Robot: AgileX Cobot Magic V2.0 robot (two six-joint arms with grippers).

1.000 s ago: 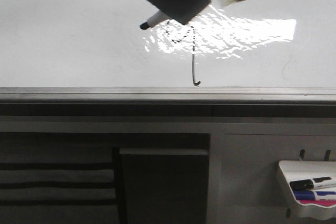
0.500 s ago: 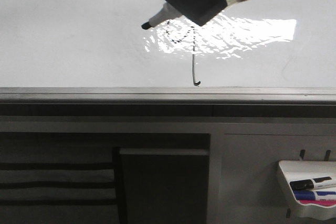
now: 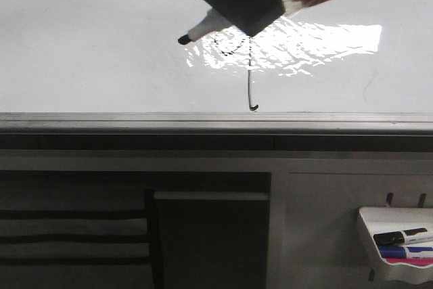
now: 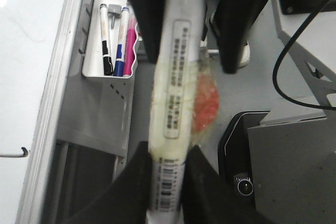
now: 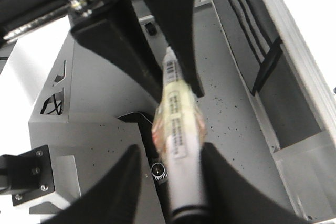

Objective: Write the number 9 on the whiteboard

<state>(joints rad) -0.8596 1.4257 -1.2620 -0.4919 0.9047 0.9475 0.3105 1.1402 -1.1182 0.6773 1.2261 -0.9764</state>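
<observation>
In the front view there is a tray (image 3: 379, 218) at 4 o'clock, hanging low on the cabinet front and well apart from the rest. Above it the rail (image 3: 135, 121) makes a long edge across the whole view. Over the rail, the whiteboard (image 3: 81, 45) is bare towards 9 o'clock and towards 3 o'clock.

The left pincer (image 4: 168, 182) is clenched on the marker (image 3: 203, 28). The right pincer (image 5: 181, 203) has its fingers on both sides of the same marker, but I cannot tell if they press it.

The 9 (image 3: 251, 86) is on the whiteboard at about 4 o'clock from the marker tip (image 3: 184, 39). Its loop is partly lost in glare just beside the dark pincer, and its hook ends just above the rail.
</observation>
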